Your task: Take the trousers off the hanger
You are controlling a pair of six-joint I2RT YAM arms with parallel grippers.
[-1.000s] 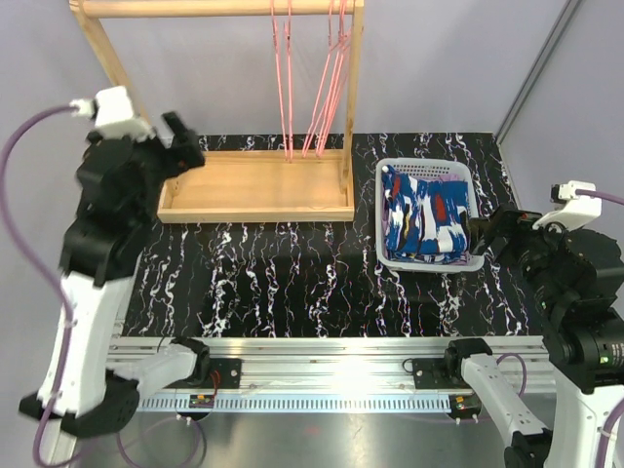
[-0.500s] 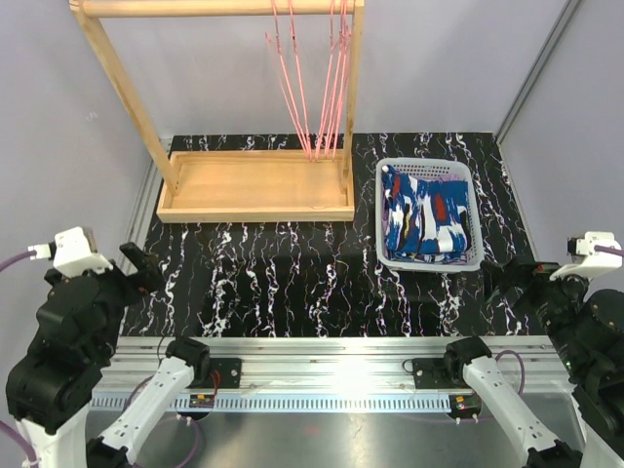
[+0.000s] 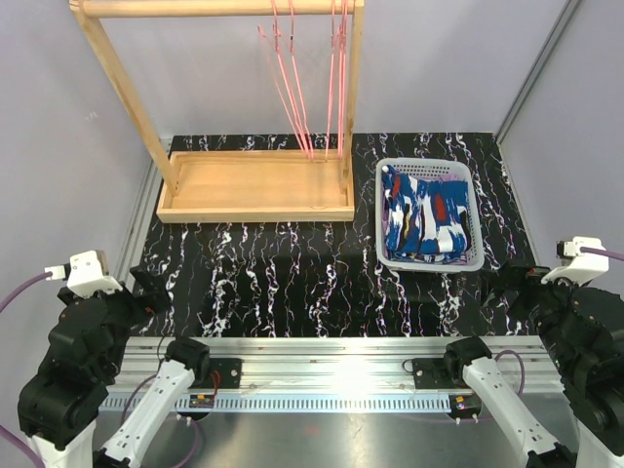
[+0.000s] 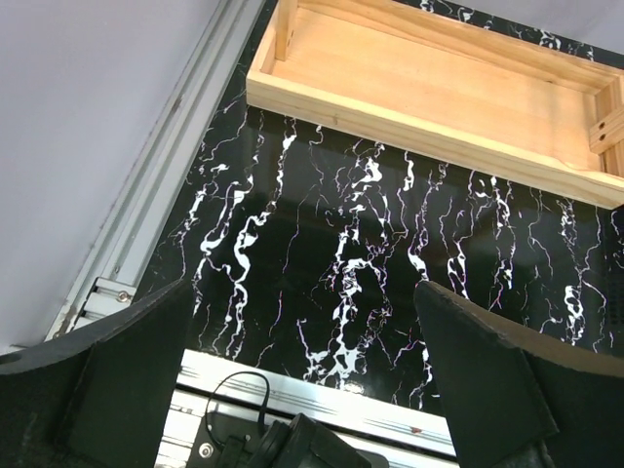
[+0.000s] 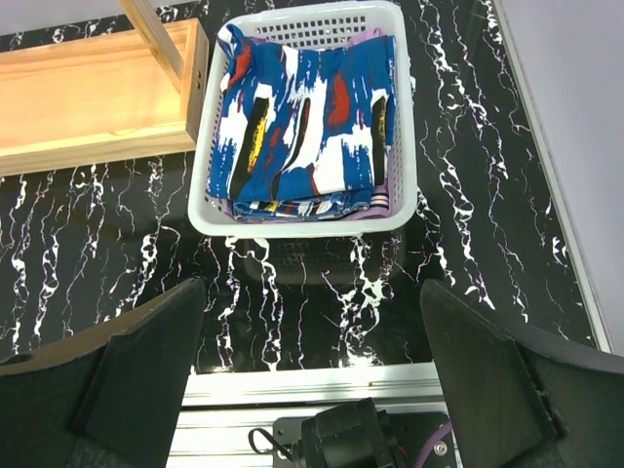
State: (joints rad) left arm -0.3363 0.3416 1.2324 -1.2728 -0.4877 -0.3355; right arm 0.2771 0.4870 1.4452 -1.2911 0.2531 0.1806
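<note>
The blue trousers [image 5: 302, 117] are lying folded in the basket [image 5: 405, 127], a lilac pair [image 5: 383, 198] seemingly beneath; the hangers [image 3: 330, 88] are hanging bare. The left gripper [image 4: 302, 336] and right gripper [image 5: 314, 341] are gaping wide, holding nothing. Removal is looking finished, with nothing needing grasping.

The black marbled table [image 3: 292, 283] carries a wooden rack [image 3: 255, 185] and, right of it, a white basket [image 3: 426, 264].
</note>
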